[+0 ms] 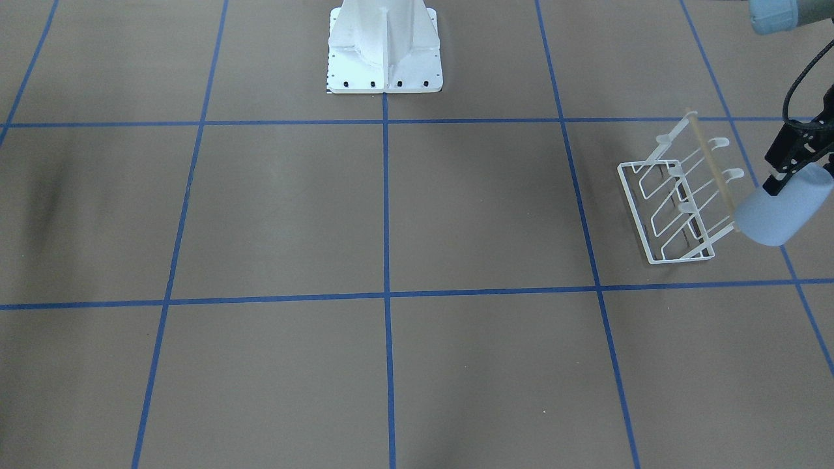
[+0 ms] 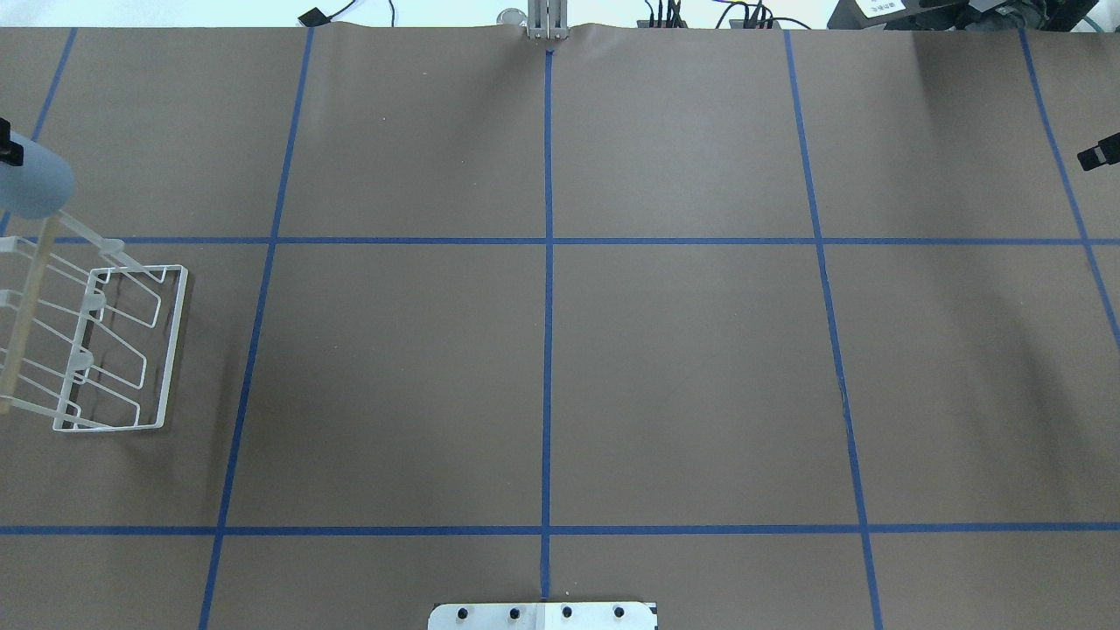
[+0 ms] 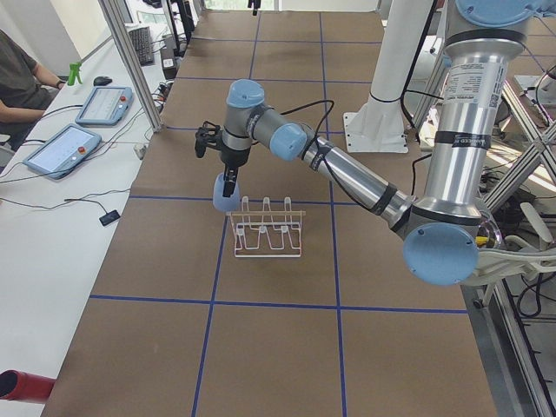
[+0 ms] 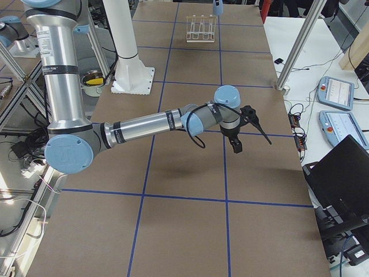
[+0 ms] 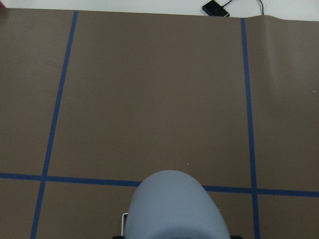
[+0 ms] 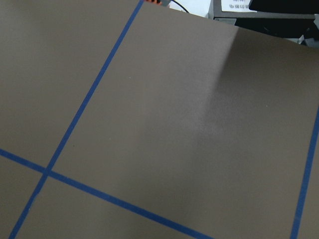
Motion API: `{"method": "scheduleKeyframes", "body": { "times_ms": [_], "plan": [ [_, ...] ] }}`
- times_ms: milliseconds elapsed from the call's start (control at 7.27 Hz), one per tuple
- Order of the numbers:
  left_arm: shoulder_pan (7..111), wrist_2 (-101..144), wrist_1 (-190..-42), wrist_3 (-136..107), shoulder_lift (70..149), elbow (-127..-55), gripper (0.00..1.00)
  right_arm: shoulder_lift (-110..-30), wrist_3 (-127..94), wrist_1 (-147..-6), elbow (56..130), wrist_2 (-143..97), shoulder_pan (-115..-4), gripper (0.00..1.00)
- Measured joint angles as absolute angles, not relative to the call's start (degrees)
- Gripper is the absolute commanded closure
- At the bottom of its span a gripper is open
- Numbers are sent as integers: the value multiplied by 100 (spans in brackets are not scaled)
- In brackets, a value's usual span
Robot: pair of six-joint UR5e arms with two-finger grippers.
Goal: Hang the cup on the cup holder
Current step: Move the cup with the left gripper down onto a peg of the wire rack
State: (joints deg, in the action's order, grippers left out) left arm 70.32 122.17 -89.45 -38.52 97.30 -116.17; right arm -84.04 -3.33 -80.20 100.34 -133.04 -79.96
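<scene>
**Cup held at the end of the cup holder**

The left gripper (image 1: 785,177) is clamped on the light-blue cup (image 1: 778,212) and holds it tilted above the table (image 1: 391,215). The cup is just beside the cup holder (image 1: 671,198), at the end of its wooden bar (image 1: 713,170) (whether it touches a prong cannot be told). The cup holder stands at the robot's left end of the table. The right gripper (image 4: 237,143) hangs well apart from both, over the table; how wide it stands cannot be told.

Light-blue cup (image 1: 778,212); white wire cup holder (image 1: 684,207), tan top bar (image 1: 715,170); brown table (image 1: 293,215), blue tape grid (image 1: 386,195).
</scene>
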Motion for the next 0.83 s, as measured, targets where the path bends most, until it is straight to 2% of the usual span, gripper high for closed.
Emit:
{"method": "scheduleKeyframes", "body": {
  "times_ms": [275, 825],
  "plan": [
    [6849, 12264, -8561, -3966, 10034, -11621, 100, -8399, 97, -8592, 10189, -13271, -8017, 0],
    [6455, 12244, -8344, -4016, 10171, -11530, 100, -8411, 166, -8706, 10225, -13260, -7977, 0]
  ]
}}
